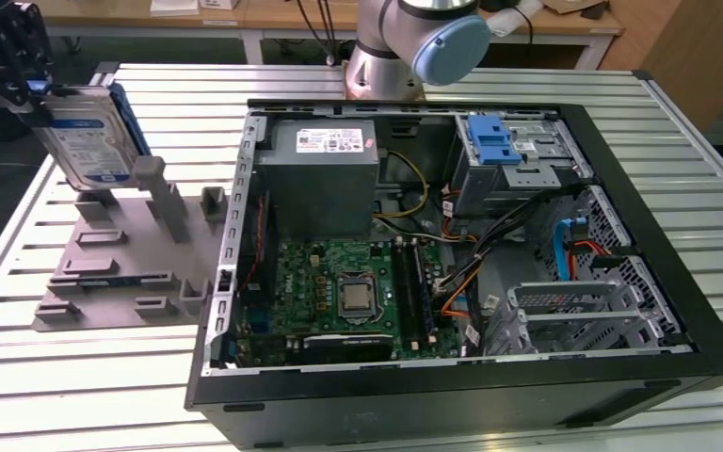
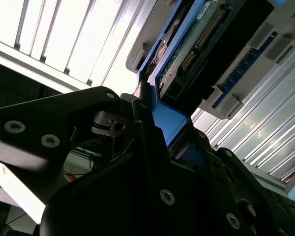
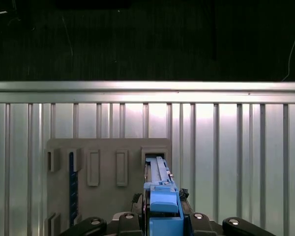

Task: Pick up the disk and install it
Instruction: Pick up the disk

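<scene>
The disk, a silver drive with a white-and-blue label in a blue caddy, hangs upright above the grey slotted fixture block at the exterior view's left. My gripper is shut on the disk's top edge. In the first wrist view the disk is seen edge-on, held by the gripper, over the fixture block. The second wrist view shows the disk's underside with its circuit board and blue caddy clamped in the dark gripper.
An open computer case lies on the slatted metal table, with the motherboard, power supply and a blue drive bay inside. The arm's base stands behind the case. The table's far edge is close.
</scene>
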Available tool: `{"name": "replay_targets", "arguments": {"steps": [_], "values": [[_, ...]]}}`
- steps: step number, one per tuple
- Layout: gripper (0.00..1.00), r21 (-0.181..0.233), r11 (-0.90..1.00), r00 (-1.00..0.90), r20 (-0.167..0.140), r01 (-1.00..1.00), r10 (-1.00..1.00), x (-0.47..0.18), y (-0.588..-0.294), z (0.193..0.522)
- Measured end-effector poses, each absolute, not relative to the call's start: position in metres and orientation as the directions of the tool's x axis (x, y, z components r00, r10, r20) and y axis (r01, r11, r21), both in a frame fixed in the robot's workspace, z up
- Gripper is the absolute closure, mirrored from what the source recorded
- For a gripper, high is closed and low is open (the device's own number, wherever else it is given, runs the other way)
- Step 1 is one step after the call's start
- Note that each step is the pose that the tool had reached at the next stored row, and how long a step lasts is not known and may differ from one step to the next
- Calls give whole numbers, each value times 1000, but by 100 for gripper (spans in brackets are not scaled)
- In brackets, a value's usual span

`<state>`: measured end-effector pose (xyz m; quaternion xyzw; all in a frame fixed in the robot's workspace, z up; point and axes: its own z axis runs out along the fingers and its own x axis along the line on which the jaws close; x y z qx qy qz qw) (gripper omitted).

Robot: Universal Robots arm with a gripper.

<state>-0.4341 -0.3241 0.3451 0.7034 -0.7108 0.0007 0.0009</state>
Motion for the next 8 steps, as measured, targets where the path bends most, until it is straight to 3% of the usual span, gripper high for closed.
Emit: {"name": "replay_targets", "arguments": {"steps": [8], "values": [[64, 0, 10, -10, 2, -1000, -1000, -434, -324, 353]]}}
